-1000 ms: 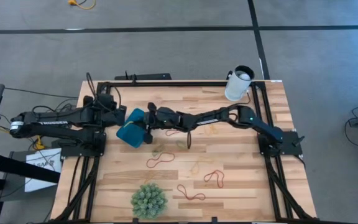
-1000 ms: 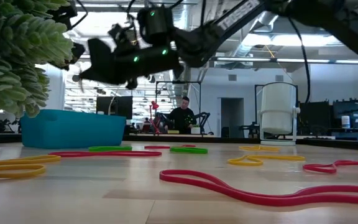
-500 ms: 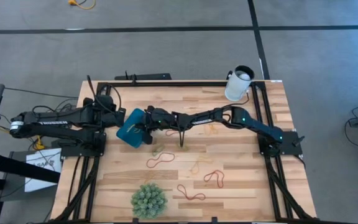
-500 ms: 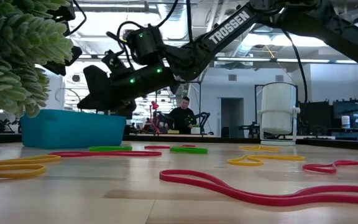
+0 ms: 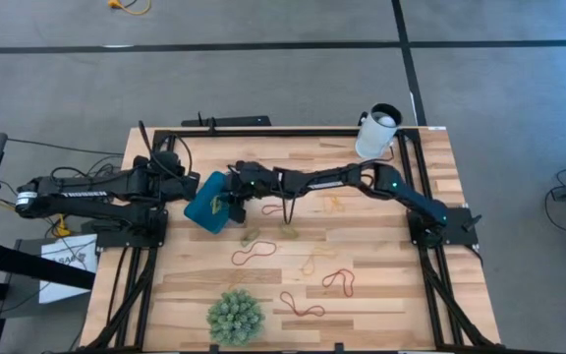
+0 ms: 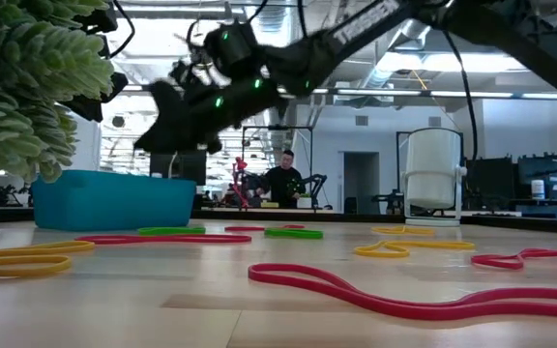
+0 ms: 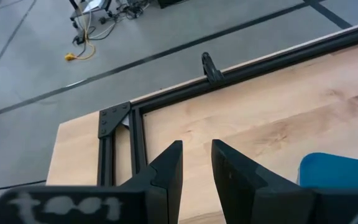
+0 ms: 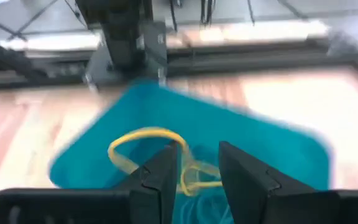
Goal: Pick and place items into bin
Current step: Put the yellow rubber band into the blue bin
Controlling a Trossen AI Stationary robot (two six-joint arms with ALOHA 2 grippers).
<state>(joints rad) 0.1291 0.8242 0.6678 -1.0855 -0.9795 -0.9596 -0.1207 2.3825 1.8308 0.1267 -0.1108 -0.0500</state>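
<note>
The teal bin [image 5: 205,203] sits at the table's left, with yellow bands [image 8: 146,144] lying inside it. My right gripper [image 5: 228,195] reaches across the table and hovers over the bin's right part. Its fingers [image 8: 197,167] are open, and the yellow bands show below and between them in the bin [image 8: 260,149]. My left gripper [image 5: 187,183] waits just left of the bin, its fingers [image 7: 196,163] a little apart with nothing between them. Loose bands lie flat on the wood: red [image 5: 252,254], red [image 5: 339,282], yellow [image 5: 334,205], green [image 5: 251,236].
A green spiky ball [image 5: 235,317] stands at the near edge, filling the left of the low view [image 6: 27,87]. A white cup [image 5: 377,132] stands at the far right corner. Another red band [image 5: 302,307] and a yellow one [image 5: 310,264] lie toward the near side.
My right gripper is now a little lower over the bin. It tipped its fingers down toward the bin and has since come up slightly. The left arm has dipped slightly.
</note>
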